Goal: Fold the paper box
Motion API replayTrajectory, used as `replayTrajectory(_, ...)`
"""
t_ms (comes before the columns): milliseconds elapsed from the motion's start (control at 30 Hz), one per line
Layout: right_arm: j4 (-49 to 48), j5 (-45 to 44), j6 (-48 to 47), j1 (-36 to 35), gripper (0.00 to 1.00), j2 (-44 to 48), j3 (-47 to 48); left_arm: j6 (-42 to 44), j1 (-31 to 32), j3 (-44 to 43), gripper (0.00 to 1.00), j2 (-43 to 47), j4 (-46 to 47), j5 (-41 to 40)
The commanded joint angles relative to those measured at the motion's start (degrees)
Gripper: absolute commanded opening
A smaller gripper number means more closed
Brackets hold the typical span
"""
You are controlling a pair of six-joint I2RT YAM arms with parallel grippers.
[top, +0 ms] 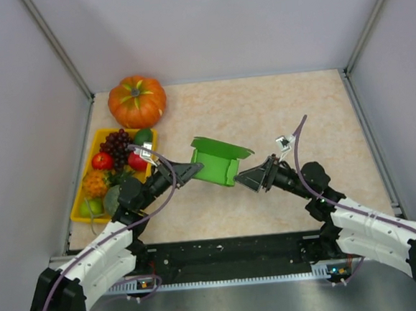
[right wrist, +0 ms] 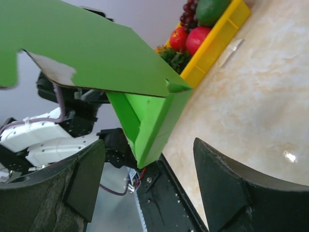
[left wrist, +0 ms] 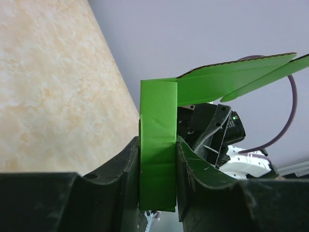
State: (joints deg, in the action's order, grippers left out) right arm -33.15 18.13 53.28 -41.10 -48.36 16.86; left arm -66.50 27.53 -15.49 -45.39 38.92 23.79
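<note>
Light: bright, even, from overhead.
Shadows: soft and faint, close under the paper box (top: 219, 162) and beside the pumpkin (top: 137, 101).
Glare: one small bright spot on the table (right wrist: 270, 96), right wrist view.
Focus: overhead view sharp; far background of wrist views slightly soft.

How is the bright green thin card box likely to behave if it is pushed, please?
Probably light: the left gripper holds the bright green card box by one pinched wall. Likely floppy: its lid flap juts out unsupported, so a push might bend it. It may also pivot there.
</note>
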Motion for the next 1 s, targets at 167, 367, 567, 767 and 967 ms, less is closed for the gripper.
replayTrajectory(167, -12.81, 4.37, 0.86, -0.12, 0.73, 1.25, -0.25, -11.09, -0.19, 2.47, 0.28, -2.77, 20.66, 4.5)
replayTrajectory(367, -21.23, 7.79, 2.88, 0.14, 0.73, -1.03, -0.16, -15.85, -0.19, 2.92, 0.27, -5.85, 29.88, 7.14)
replayTrajectory(567, -28.72, 11.66, 6.14, 0.14, 0.68, -4.11, 1.06, -17.96, -0.11, 2.48, 0.26, -8.05, 34.03, 9.17)
replayTrajectory(767, -33.56, 13.95, 7.63, 0.14, 0.6, -6.05, 2.03, -19.37, -0.11, 2.21, 0.25, -9.81, 37.63, 10.92)
replayTrajectory(967, -33.21, 14.56, 7.54, 0.06, 0.57, -6.04, 3.44, -20.42, 0.33, 1.42, 0.24, -12.44, 40.97, 13.82)
